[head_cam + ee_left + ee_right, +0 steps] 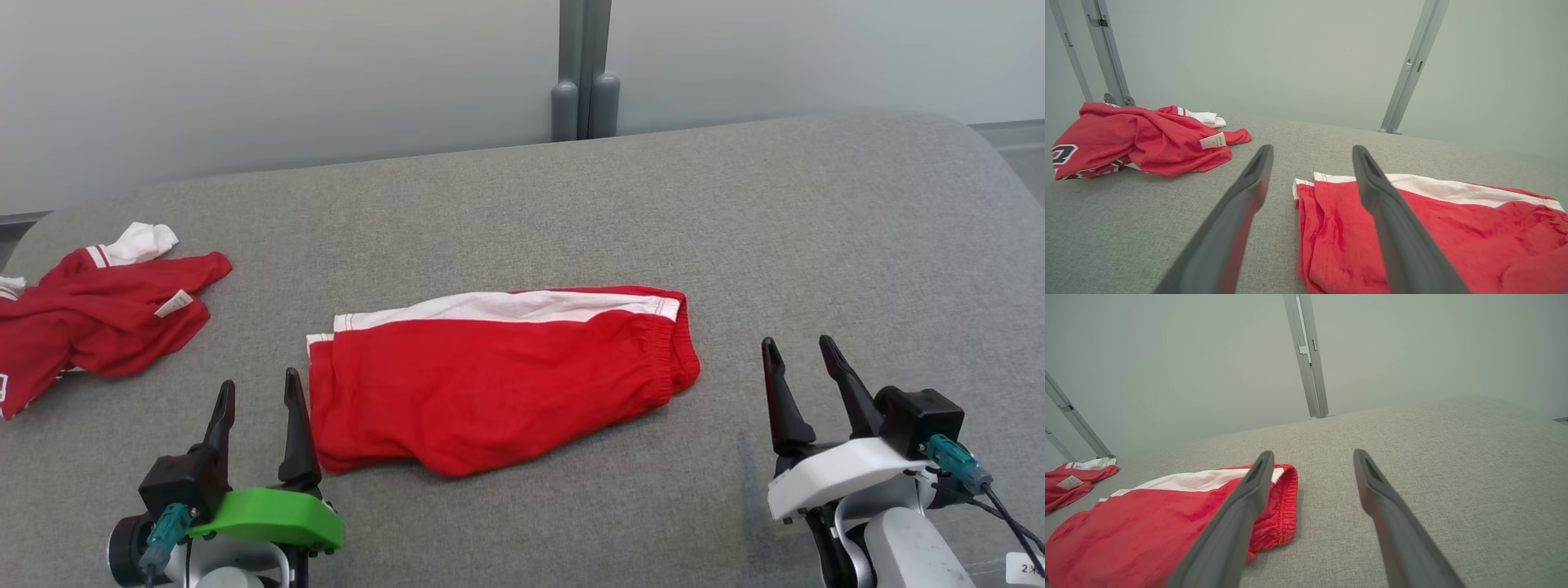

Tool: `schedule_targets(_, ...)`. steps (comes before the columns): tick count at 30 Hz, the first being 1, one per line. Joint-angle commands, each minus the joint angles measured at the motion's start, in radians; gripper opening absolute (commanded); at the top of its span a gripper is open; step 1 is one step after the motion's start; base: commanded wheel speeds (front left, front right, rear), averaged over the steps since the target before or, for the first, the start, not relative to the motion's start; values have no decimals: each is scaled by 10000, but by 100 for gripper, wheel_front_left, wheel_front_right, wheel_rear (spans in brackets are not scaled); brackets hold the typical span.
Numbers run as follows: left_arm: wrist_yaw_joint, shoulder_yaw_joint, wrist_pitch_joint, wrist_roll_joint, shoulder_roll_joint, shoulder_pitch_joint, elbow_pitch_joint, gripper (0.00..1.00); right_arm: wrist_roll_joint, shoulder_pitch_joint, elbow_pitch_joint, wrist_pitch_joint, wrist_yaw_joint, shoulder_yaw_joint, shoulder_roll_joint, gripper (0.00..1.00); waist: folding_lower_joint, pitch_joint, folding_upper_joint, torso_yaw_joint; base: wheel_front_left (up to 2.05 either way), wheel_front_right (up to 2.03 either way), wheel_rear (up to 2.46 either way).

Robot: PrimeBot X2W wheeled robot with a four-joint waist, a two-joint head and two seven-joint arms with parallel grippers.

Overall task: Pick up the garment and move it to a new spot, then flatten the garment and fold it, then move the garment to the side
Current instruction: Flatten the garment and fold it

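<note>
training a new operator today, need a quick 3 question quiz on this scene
1. Where does the crumpled red jersey lie relative to the red shorts? A) to the robot's left B) to the robot's right C) on top of them
2. True or false: the red shorts have a white stripe along their far edge.
3. Fill in: the left gripper and the right gripper are both ____, holding nothing.

Key: 1 A; 2 true; 3 open
</note>
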Motion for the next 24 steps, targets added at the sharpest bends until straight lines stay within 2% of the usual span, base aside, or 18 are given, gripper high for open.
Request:
schedule_targets(1, 15, 50, -28, 62, 10, 140, -59, 100, -14, 92, 36, -32, -3, -5, -32, 100, 0, 27, 0, 29, 0, 0, 0)
schedule_targets(9, -32, -199, -29, 57, -2, -52, -58, 100, 133, -577, 941, 214, -3, 292, -32, 100, 0, 198, 0, 413, 0, 0, 0)
schedule_targets(24, 137, -714, -29, -282, -3, -255, -24, 100, 557, -2508, 4837, 140, -3, 411, -38, 100, 0, 436, 0, 1699, 0, 0, 0)
